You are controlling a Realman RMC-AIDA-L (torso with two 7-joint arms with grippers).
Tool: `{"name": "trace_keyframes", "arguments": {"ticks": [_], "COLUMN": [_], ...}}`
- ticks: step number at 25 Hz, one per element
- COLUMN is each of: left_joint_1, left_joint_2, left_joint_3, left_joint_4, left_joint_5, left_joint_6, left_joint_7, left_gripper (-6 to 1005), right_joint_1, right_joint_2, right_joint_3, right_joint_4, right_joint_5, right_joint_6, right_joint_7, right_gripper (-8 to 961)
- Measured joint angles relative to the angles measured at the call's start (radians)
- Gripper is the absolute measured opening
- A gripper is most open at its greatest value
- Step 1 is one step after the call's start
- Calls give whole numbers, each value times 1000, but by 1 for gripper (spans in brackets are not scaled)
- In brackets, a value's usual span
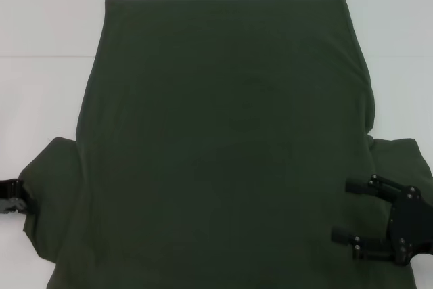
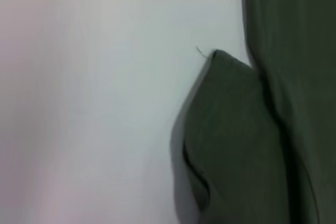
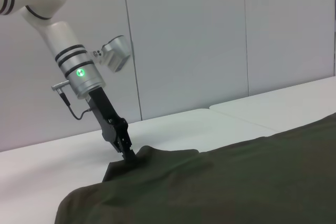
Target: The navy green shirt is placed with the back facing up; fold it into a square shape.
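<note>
shirt: the navy green shirt is lying flat on the table, long axis 12 to 6.
left pincer: you're pinching the 9 o'clock sleeve.
right pincer: you're hovering wide over the 4 o'clock sleeve.

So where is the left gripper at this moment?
In the head view the left gripper is at the picture's left edge, at the outer edge of the navy green shirt's left sleeve, on the white table.
</note>
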Motion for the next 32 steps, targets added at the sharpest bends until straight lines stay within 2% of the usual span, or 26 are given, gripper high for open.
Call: {"name": "trace_keyframes", "arguments": {"ticks": [3, 6, 18, 28, 32], "left_joint_1": [-1, 0, -1, -9, -11], "left_joint_2": [-6, -6, -7, 13, 27], "left_joint_3": [0, -3, 6, 0, -1], "left_joint_4": [7, 8, 8, 5, 9], "left_joint_5": [8, 8, 17, 8, 1], "left_joint_6": [0, 3, 4, 31, 41], "left_joint_7": [0, 1, 6, 7, 6], "left_gripper": [66, 12, 9, 5, 6], "right_joint_1": [0, 1, 4, 7, 8], "right_joint_2": [0, 0, 0, 0, 0], "right_joint_3": [0, 0, 0, 0, 0], "right_joint_4": [0, 0, 0, 0, 0], "right_joint_5": [0, 0, 0, 0, 0], "right_joint_6": [-1, -3, -5, -5, -4], "right_joint_7": [0, 0, 0, 0, 0], "right_gripper": [941, 941, 941, 942, 942]}}
